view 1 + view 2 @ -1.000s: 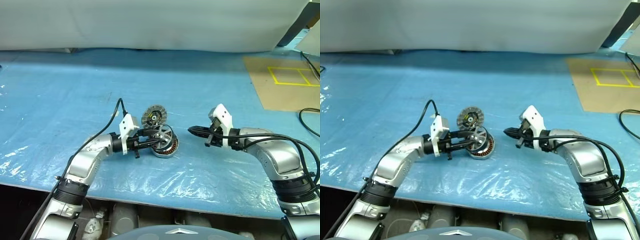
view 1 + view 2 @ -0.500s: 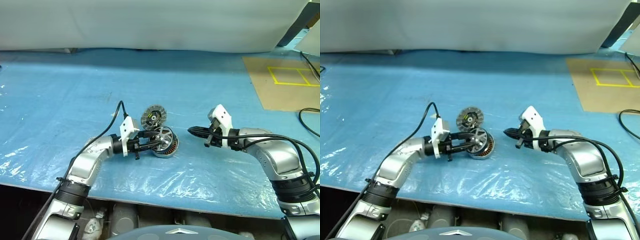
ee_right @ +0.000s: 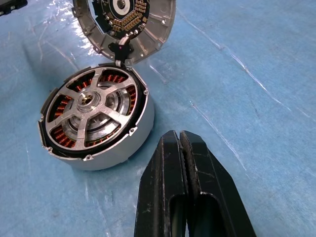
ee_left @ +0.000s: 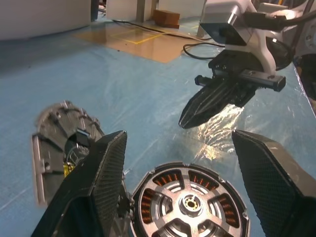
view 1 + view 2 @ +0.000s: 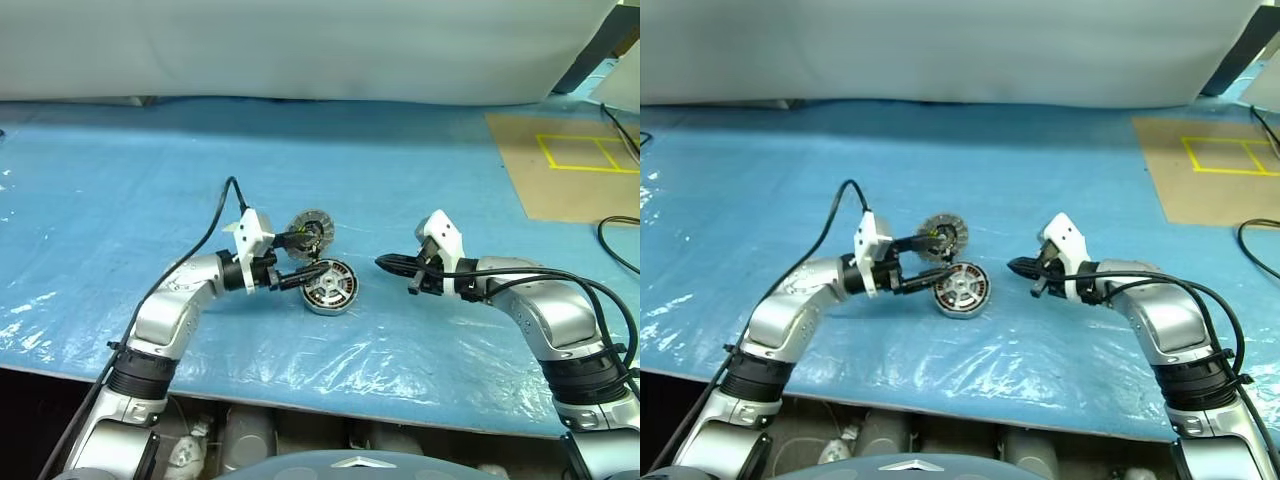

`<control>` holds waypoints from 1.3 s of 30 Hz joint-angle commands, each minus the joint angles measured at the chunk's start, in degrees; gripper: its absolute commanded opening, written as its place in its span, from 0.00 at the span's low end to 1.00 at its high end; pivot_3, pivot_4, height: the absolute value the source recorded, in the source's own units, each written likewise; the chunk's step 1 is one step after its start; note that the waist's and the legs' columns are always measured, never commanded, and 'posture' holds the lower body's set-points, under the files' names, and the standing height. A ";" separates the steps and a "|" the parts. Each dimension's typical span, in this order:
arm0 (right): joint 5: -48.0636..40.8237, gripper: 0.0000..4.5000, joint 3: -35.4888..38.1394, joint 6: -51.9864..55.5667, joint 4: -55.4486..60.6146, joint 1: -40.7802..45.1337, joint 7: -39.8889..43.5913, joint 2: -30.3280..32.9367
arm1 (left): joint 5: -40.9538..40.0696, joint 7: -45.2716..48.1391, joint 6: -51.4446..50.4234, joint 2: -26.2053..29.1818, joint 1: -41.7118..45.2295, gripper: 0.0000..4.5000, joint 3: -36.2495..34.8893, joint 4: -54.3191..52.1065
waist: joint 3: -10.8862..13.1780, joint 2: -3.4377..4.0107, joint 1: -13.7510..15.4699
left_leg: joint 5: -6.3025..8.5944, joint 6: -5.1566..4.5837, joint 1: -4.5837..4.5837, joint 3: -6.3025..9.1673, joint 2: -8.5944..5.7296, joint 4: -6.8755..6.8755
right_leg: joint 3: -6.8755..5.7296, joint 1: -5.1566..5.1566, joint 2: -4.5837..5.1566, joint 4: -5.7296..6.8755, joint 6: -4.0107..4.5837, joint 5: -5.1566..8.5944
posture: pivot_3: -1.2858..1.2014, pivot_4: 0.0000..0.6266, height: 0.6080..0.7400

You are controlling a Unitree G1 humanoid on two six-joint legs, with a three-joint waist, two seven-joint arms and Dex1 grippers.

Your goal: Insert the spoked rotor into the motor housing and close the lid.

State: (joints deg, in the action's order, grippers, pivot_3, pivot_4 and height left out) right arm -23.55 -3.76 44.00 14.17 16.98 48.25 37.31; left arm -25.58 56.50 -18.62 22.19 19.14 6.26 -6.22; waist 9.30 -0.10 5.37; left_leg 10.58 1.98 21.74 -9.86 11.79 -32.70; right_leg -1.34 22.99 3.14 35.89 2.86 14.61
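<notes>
Left eye view: on the blue sheet (image 5: 120, 180), the motor housing (image 5: 329, 287) sits between the two arms, with the spoked rotor (image 5: 327, 279) already lying flat in its top. The lid (image 5: 308, 229) stands tilted on edge just behind the housing, on the far side from the robot. The left gripper (image 5: 304, 255) has its fingers spread, one reaching toward the lid and one ending over the housing's far-left rim; it grips nothing. The right gripper (image 5: 383, 263) hovers pinched shut and empty, apart from the housing on the other side.

Left wrist view: spread textured pads (image 4: 106, 168) frame the housing (image 4: 190, 205), with copper windings visible between the rotor's spokes; the lid (image 4: 61, 136) leans just beside the housing, partly behind one pad.

Right wrist view: closed fingertips (image 3: 180, 168) point at bare sheet near the housing (image 3: 94, 118); the lid (image 3: 129, 22) rises from the housing's far rim, apparently joined there by a small dark tab, its ribbed inner face toward the camera.

Judgement: insertion looks done; closing means tipping the lid down over the housing, and the left arm is nearer
</notes>
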 commanded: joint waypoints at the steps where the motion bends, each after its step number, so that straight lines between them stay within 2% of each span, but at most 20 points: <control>1: -3.25 0.00 0.93 0.04 2.96 2.14 1.39 -1.04 | -2.90 1.27 -1.27 1.56 -1.09 0.79 -1.78 -3.32 | 0.00 0.00 -0.10 | 0.00 0.00 0.00 0.00 0.00 0.00 | 0.00 0.00 0.00 0.00 0.00 0.00 | 0.52 0.24 1.00; 8: -2.82 0.00 -5.99 -1.77 0.60 5.12 6.08 -3.16 | -4.82 4.57 -2.12 6.25 -7.77 0.79 -3.12 -3.38 | -0.01 0.02 -0.16 | 0.00 0.00 -0.03 0.00 0.02 0.02 | 0.00 -0.01 -0.04 -0.01 0.01 0.01 | 0.52 0.24 1.00; 13: -2.83 0.00 -8.54 -3.18 -2.65 8.51 8.83 -4.94 | -2.57 5.68 1.78 7.79 -11.97 0.79 -3.06 -2.24 | -0.01 0.02 0.00 | -0.01 -0.01 0.00 0.00 0.00 -0.02 | 0.00 -0.02 0.02 -0.02 0.01 0.01 | 0.52 0.24 1.00; 21: -0.33 0.00 -11.19 -5.21 -8.88 12.29 9.79 -8.33 | -0.63 5.16 5.64 7.65 -16.26 0.79 -2.52 -2.56 | -0.01 0.02 -0.11 | -0.01 -0.02 -0.06 0.00 0.03 -0.01 | 0.00 -0.06 0.00 0.00 0.02 0.01 | 0.52 0.24 1.00; 26: 10.93 0.00 -20.22 -13.45 -20.27 10.72 10.78 -7.08 | -0.01 4.03 6.08 6.73 -16.09 0.79 -1.86 -2.89 | -0.04 0.06 -0.11 | -0.01 -0.01 -0.08 0.00 0.02 -0.02 | -0.01 -0.12 0.01 -0.02 0.02 0.01 | 0.52 0.24 1.00; 28: 11.92 0.00 -21.41 -15.17 -21.69 9.59 12.39 -6.54 | 0.41 3.99 6.16 6.77 -15.62 0.79 -1.60 -3.04 | -0.08 0.04 -0.11 | 0.00 -0.01 -0.28 -0.03 0.01 0.01 | 0.02 -0.29 0.02 -0.03 0.02 0.02 | 0.52 0.24 1.00; 32: 12.56 0.00 -20.21 -16.46 -21.50 9.66 12.64 -6.59 | 0.28 3.59 5.29 6.68 -14.46 0.79 -1.61 -3.40 | -0.09 0.05 -0.04 | 0.04 -0.07 -1.03 -0.05 0.00 0.19 | 0.02 -0.97 0.07 -0.19 0.02 0.05 | 0.52 0.24 1.00; 39: 2.31 0.00 -10.74 -7.94 -16.58 12.36 12.31 -10.71 | 0.98 1.61 7.61 4.74 -11.19 0.79 -2.95 0.59 | -0.09 0.04 -0.07 | 0.03 -0.07 -0.98 -0.09 -0.01 0.19 | 0.06 -0.88 0.10 -0.15 0.03 0.05 | 0.52 0.24 1.00</control>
State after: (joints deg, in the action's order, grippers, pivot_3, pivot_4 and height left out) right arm -18.19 -17.15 33.49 -4.70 28.70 60.35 26.85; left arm -24.61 58.95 -12.82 27.42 6.93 4.74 -6.38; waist 9.21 -0.06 5.30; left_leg 10.60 1.93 20.85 -9.95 11.79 -32.52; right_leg -1.28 22.19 3.23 35.74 2.90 14.66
